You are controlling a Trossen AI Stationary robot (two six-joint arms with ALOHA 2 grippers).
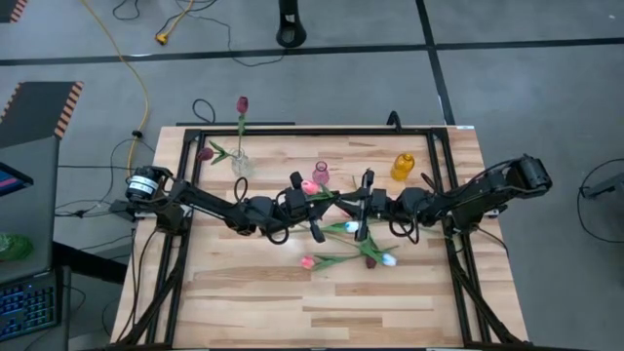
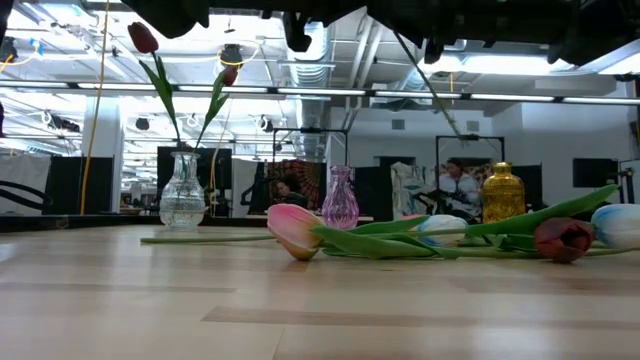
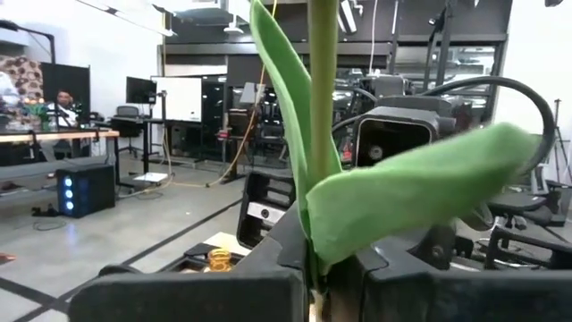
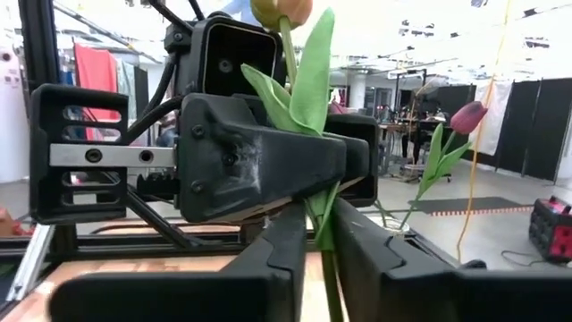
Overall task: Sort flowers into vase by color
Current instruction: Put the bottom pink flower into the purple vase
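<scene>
left claw clamped on tulip stem

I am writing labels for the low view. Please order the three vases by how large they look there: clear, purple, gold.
1. Clear vase, the largest, widest and tallest.
2 and 3. Purple vase and gold vase look about alike; the purple seems narrower. The vases may stand at different depths, so true sizes stay unsure.
</scene>
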